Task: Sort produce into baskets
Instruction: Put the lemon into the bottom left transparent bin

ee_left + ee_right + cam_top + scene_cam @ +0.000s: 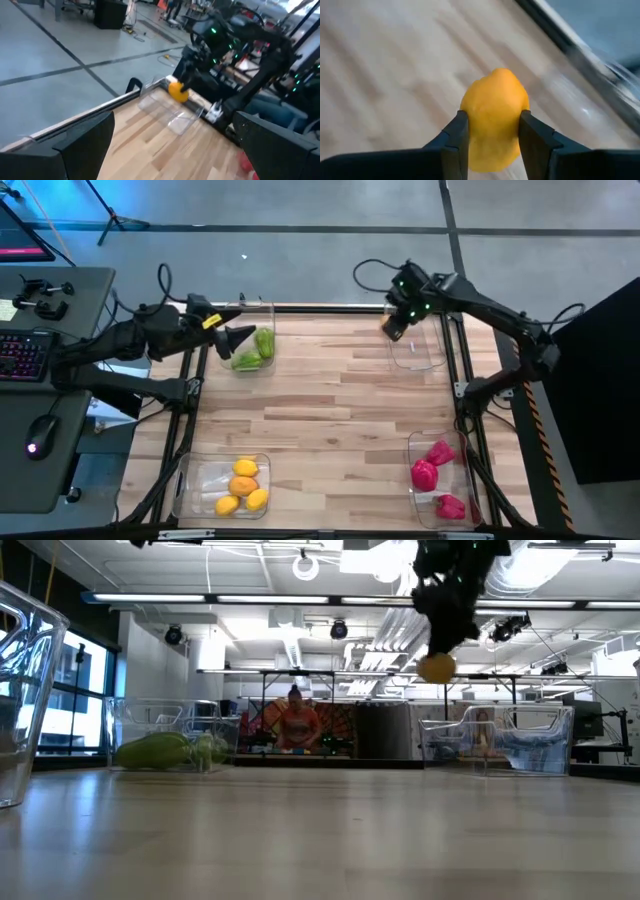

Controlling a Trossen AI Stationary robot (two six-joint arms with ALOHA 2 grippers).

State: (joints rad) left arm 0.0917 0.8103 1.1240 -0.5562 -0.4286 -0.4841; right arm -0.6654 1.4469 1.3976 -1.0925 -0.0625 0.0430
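Above the table's far right corner, the right gripper pinches an orange fruit over the empty basket. Carry it to the near left basket of yellow fruit before letting go. Left gripper waits wide open, empty.

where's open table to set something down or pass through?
Widest bare patch: the table's middle, bordered by all four corner bins. The strip between the green bin and the far right bin is free too, as is the one between the yellow bin and red bin. Crowded: the corners.
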